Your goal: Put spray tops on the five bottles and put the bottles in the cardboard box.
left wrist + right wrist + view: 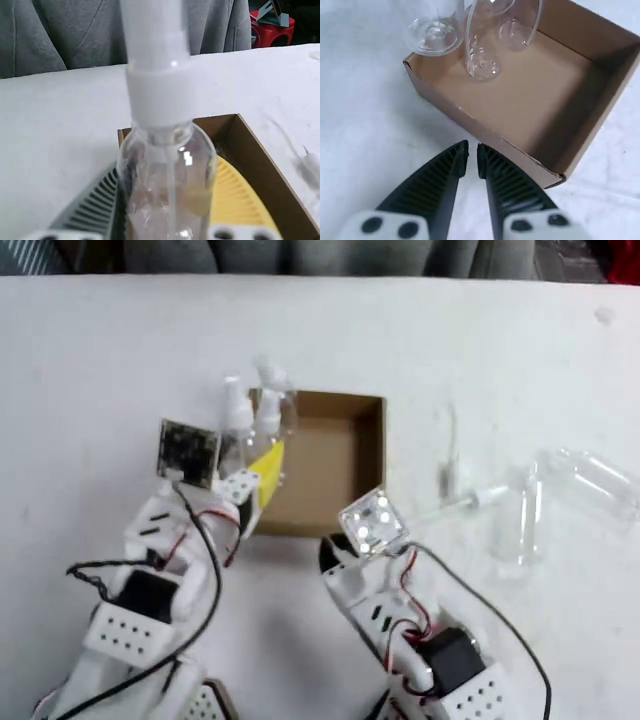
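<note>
L gripper (167, 212) tight around capped bottle (166, 150) at box (260, 165) edge; R gripper (472, 156) closed, empty

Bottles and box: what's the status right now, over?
Left gripper shut on a topped bottle at the cardboard box edge. Right gripper shut, empty, outside the box. Two bottles and two spray tops lie loose on the table. Nothing blocking.

You are at a plain white table (480, 350) in what looks like a home living room. Past the left claw (165, 210), grey cushioned seating (60, 30) lines the table's far edge, with a red plastic thing (270, 27) beside it.
</note>
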